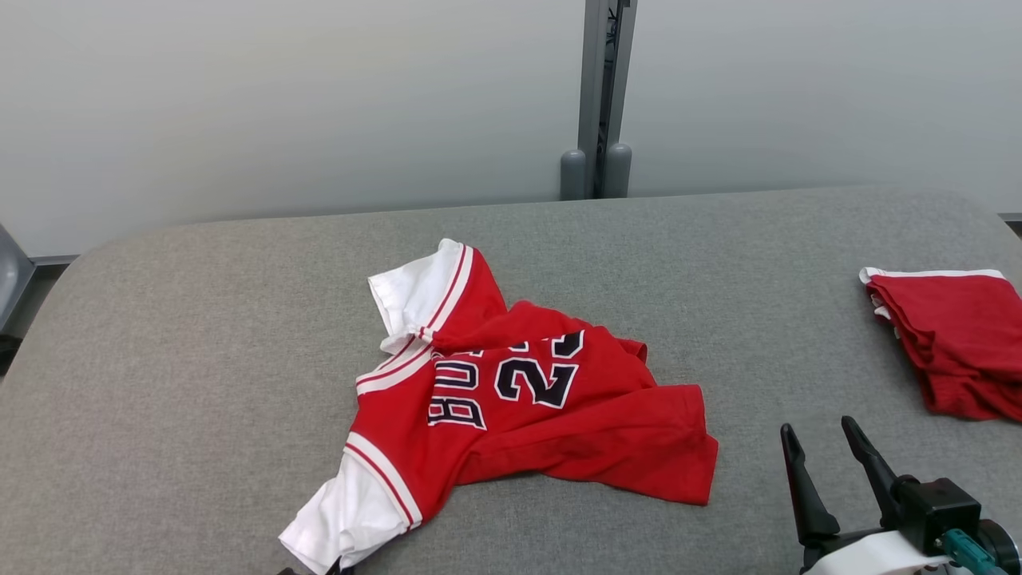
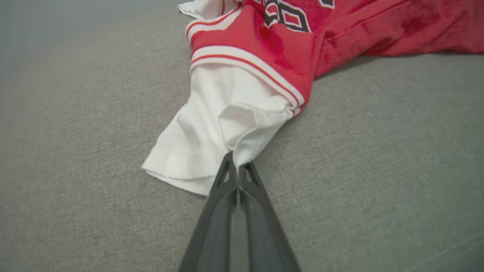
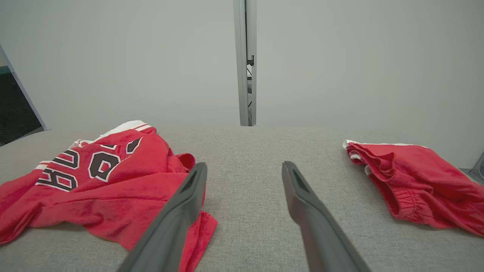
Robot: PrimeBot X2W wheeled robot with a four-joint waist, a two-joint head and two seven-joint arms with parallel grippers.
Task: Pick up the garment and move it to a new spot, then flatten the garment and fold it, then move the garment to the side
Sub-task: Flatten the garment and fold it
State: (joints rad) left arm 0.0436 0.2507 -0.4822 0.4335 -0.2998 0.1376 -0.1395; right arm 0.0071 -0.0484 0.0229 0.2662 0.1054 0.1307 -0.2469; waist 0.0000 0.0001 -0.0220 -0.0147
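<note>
1. The garment (image 1: 511, 399), a red jersey with white sleeves and dark lettering, lies crumpled on the grey padded table (image 1: 200, 359). Its body is skewed and one side is turned over on itself. It sits directly ahead of the left claw, and ahead and to the left of the right claw.
2. The left claw (image 2: 237, 166) has its jaws pressed together on a fold at the cuff of the near white sleeve (image 2: 211, 128). The rest of that sleeve rests on the table.
3. The right claw (image 1: 820, 429) has its jaws spread wide and holds nothing. It is poised over bare table, with the garment's hem corner just beside its left finger.
4. Progress, as judged: one sleeve is gripped and no more. The garment is not flat and not folded. The carry to a new spot, the flattening, the folding and the setting aside all appear outstanding.
5. Red shorts (image 1: 950, 343) lie in a folded pile to the right of the right claw, well apart from the garment. They take up that side of the table, which limits room there.
6. A grey post (image 1: 599, 96) stands beyond the table's far edge, well ahead of both claws and clear of the work.
7. Nothing lies between either claw and the garment. A one-sleeve grip is likely to drag the garment rather than lift it evenly.
</note>
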